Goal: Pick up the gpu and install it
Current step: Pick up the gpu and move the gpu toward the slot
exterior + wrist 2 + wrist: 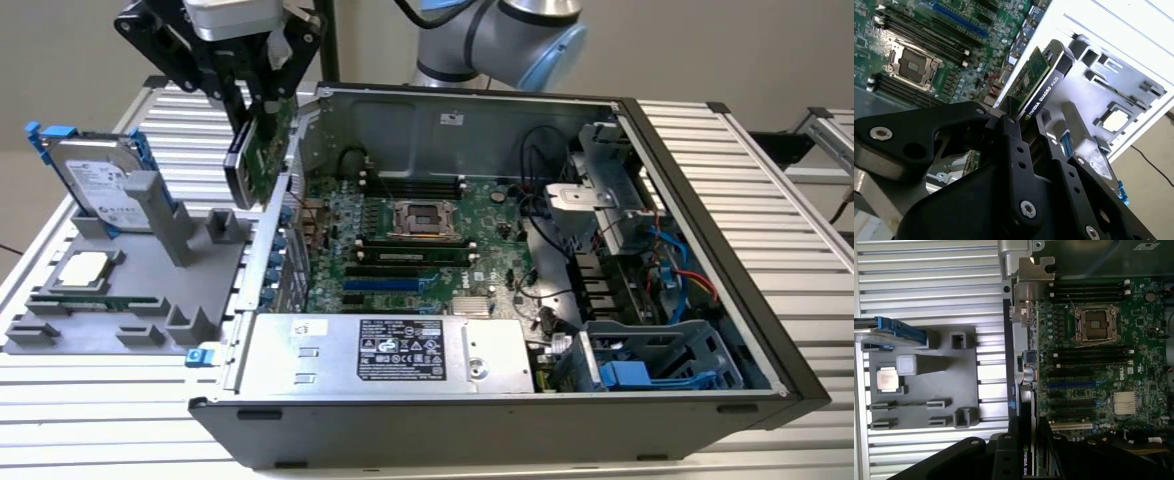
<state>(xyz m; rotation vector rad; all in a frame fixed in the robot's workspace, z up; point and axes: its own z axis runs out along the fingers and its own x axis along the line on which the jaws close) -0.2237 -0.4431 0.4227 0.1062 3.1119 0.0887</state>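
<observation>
The gpu [260, 155], a green card with a black cover on one face, hangs edge-down in the air with my gripper [264, 105] shut on its upper end. It is over the left wall of the open computer case [694, 160], between the grey holder and the motherboard [400, 240]. In the second wrist view the black fingers [1013, 145] clamp the gpu [1039, 70] from both sides, with the motherboard [919, 45] beyond it. The first wrist view looks down along the gpu [1026, 415] at the case wall and the blue slot [1074, 385].
A grey holder [200, 235] on the slatted table carries a hard drive [94, 180] with blue rails and a square CPU chip [87, 270]. The power supply [387, 350] lies along the case front. Cables and a drive cage [654, 360] crowd the exterior view's right.
</observation>
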